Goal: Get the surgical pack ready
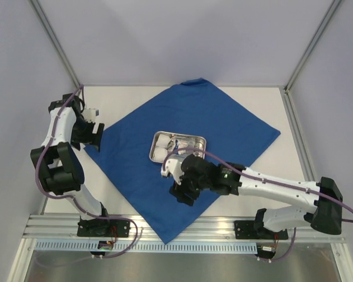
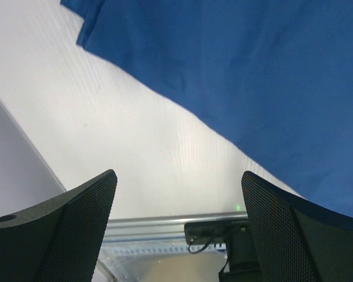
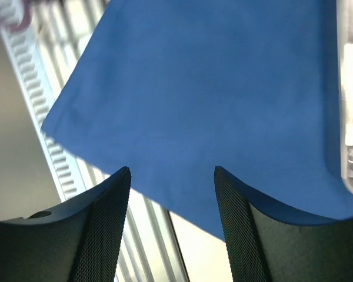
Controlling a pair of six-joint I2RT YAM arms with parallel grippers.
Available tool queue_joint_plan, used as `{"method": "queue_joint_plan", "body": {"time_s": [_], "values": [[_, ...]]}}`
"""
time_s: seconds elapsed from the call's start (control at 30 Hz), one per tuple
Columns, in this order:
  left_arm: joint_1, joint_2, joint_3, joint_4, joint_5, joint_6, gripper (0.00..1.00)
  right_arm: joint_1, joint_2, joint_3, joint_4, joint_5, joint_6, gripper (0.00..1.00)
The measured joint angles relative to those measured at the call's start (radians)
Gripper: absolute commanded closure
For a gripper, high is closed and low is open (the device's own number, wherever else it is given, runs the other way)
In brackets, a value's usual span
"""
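lying spread as a diamond on the white surface [image 1: 115,100], the large royal-blue cloth drape [image 1: 223,120] carries a rectangular steel tray [image 1: 188,136] at its centre, with white gauze [image 1: 160,148] inside. left fingers [image 2: 76,235] stand wide apart, holding nothing, beside the drape's left corner. right fingers [image 3: 100,229] hang parted, holding nothing, over the drape on the tray's near side.
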Motion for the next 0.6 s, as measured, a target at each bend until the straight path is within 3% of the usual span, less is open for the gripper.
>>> {"method": "queue_joint_plan", "body": {"time_s": [0.13,0.3,0.6], "values": [[0.000,-0.093,-0.089,-0.010,-0.028,0.032,0.04,0.209,-0.031,-0.102,0.031,0.012,-0.056,0.38],[0.000,-0.158,-0.184,-0.003,-0.069,0.066,0.04,0.415,-0.029,-0.256,0.194,0.053,-0.088,0.38],[0.000,-0.242,-0.247,-0.008,-0.084,0.079,0.04,0.553,0.164,-0.287,0.374,0.183,-0.116,0.37]]}}
